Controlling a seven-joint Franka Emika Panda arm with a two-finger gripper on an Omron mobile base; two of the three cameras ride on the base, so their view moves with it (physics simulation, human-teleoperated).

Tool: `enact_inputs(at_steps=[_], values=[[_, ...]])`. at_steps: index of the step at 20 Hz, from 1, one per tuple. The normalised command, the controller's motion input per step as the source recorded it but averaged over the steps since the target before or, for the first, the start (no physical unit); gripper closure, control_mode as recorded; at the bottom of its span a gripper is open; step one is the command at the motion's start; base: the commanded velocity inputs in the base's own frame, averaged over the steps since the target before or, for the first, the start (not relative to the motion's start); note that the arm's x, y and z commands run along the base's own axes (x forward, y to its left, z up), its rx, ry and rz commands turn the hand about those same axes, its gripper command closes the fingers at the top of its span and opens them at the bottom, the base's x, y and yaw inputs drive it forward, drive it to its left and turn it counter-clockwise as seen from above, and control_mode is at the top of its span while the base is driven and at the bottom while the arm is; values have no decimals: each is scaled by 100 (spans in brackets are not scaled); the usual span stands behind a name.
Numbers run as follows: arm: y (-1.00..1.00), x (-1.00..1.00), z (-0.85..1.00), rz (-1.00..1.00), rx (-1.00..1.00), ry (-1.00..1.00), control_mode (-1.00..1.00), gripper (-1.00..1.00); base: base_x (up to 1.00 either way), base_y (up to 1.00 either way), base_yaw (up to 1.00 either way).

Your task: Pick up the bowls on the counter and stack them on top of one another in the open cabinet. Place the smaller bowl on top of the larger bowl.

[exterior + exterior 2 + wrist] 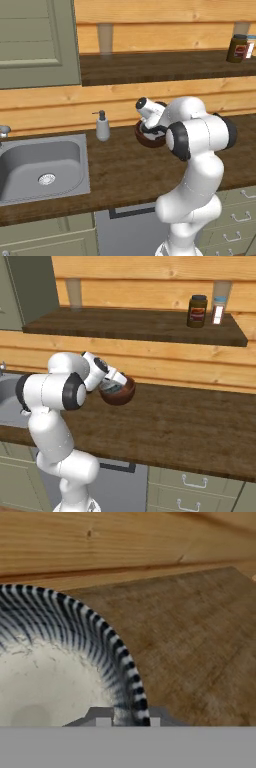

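The jaws [128,721] are closed on the rim of the small bowl, pale inside with dark radial stripes around its wall [60,662]: in the hand view one dark tip sits inside the rim and the other outside, at about 6 o'clock of the picture. That same bowl [112,388] is round, glossy reddish-brown and wooden-looking on the outside; in the left base view the brown bowl [149,140] shows just behind the white wrist. Whether the brown bowl rests on the long dark brown wood-grain desk [190,426] or hangs slightly above it, I cannot tell.

In the left base view the inset grey steel sink [40,167] lies at 9 o'clock from the bowl, and a pale grey soap dispenser [102,126] stands on the desk between sink and bowl. Up at 12 o'clock runs the doorless wall compartment with its dark wood shelf board [135,326] and light plank back. On that board, toward 2 o'clock in the right base view, stand a dark brown jar [197,311] and a small white shaker [218,311] just beside it.
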Motion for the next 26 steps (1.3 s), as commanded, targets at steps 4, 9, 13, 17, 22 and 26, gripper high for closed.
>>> enact_inputs(at_steps=[4,9,13,17,22,26], values=[[0,6,-2,0,7,0,-100,100,0,0,0],[-3,4,-1,0,11,0,-100,100,0,0,0],[-13,7,-21,0,18,0,-100,100,0,0,0],[-8,0,-3,0,1,0,-100,-100,0,0,0],[-2,-1,13,0,0,0,-100,-100,0,0,0],[-16,-18,30,0,4,-2,-100,-100,0,0,0]])
